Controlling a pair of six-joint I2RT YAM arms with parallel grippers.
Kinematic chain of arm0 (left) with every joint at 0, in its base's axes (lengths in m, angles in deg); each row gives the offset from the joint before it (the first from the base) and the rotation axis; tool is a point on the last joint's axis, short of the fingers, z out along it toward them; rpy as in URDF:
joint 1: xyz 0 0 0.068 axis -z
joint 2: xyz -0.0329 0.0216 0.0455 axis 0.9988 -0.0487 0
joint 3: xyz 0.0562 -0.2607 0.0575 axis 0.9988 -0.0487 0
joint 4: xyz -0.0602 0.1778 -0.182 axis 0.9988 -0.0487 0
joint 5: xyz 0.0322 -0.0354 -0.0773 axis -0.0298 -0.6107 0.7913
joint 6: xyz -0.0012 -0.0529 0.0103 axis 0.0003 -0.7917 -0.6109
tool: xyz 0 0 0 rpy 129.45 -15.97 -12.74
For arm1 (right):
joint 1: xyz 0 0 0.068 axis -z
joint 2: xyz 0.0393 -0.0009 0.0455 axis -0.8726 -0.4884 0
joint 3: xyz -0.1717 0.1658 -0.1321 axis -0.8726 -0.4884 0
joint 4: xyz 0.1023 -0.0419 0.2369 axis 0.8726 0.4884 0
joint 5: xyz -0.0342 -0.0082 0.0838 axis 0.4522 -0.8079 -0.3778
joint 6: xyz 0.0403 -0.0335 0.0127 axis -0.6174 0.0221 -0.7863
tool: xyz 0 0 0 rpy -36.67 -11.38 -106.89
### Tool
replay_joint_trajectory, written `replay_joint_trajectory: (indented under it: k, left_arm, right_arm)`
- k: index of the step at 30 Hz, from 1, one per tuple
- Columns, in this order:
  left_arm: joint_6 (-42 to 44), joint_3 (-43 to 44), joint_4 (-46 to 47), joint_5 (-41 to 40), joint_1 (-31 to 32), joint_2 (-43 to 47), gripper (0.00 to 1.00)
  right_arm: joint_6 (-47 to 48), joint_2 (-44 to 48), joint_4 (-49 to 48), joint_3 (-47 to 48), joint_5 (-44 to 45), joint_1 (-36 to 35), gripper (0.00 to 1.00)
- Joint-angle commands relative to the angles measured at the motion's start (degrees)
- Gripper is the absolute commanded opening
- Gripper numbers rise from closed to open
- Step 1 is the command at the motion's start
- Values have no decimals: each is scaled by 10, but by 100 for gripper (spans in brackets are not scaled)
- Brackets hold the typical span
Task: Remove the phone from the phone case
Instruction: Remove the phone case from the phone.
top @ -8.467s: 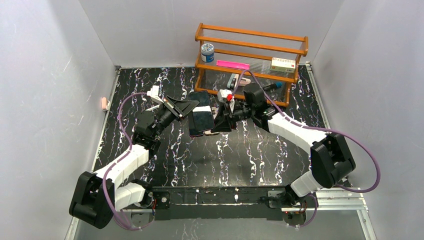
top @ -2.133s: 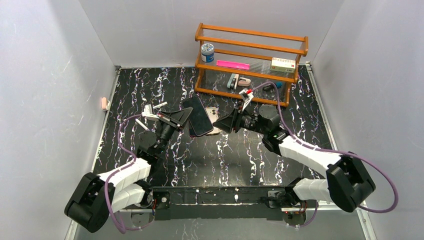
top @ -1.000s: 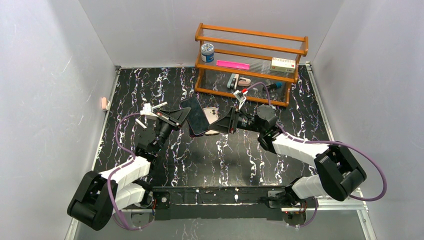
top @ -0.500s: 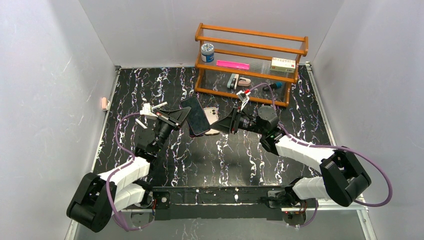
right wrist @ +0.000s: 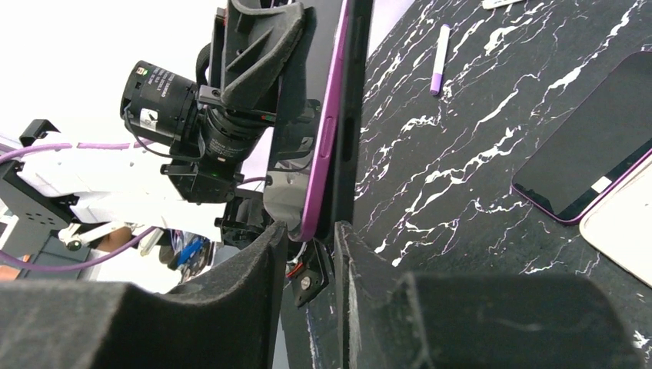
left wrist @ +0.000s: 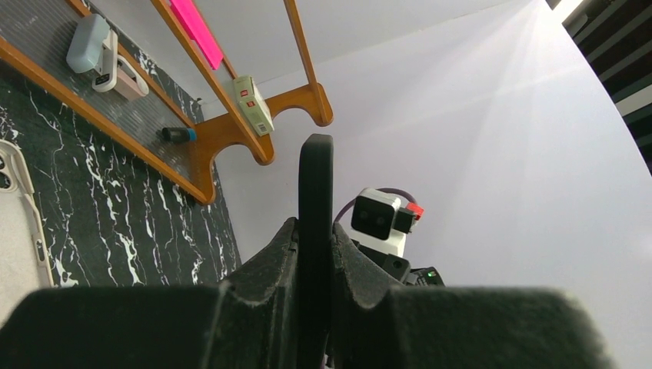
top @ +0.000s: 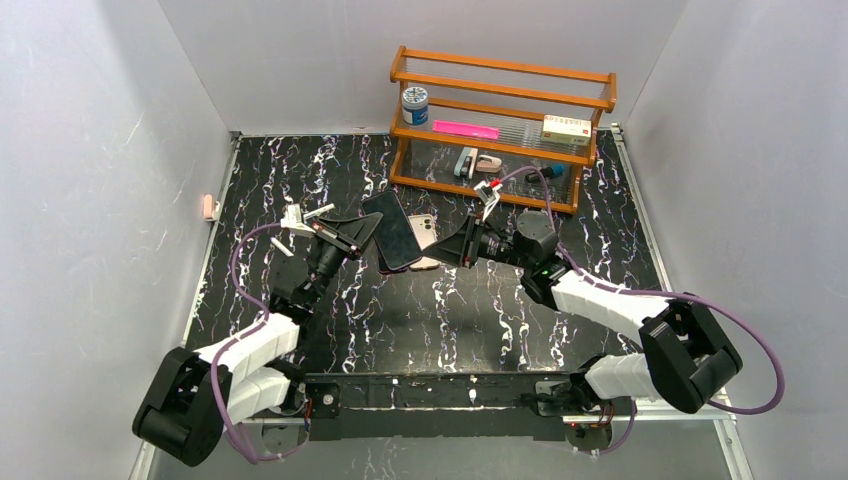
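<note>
I have the left gripper (top: 375, 226) clamped on the phone (top: 393, 230), which hangs above the middle of the table (top: 450, 320), tilted with its dark screen facing up. In the left wrist view a thin black edge stands upright, squeezed between both fingers (left wrist: 269, 269). The right gripper (right wrist: 311, 238) has come in from the right, and its fingers sit on either side of the phone's near right corner. A sliver of background shows beside one finger, so I cannot tell whether it is actually gripping. From the right wrist I see the phone edge-on, a purple side with a button, and a black case (right wrist: 358, 92) running along it. How far the two have separated I can't make out. On the table just under and to the right lie a second dark phone (right wrist: 588, 157) with a purple rim and a pale case (right wrist: 624, 231), which overlap. A small pen (right wrist: 438, 48) lies further left. The wooden shelf (top: 500, 110) stands at the far side.
</note>
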Motion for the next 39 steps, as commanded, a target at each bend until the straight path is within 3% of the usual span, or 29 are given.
replay_joint_trajectory:
  k: [1,24,39]
  left_arm:
    - [-9,29,51,7,-2,27,0]
    - [-20,54,56,56,-2,9,0]
    - [-16,45,56,51,-2,14,0]
  right_arm:
    - [-5,6,-31,-14,-2,21,33]
    - [-15,-18,-92,19,-69,23,32]
    - [8,19,-61,12,-44,23,37]
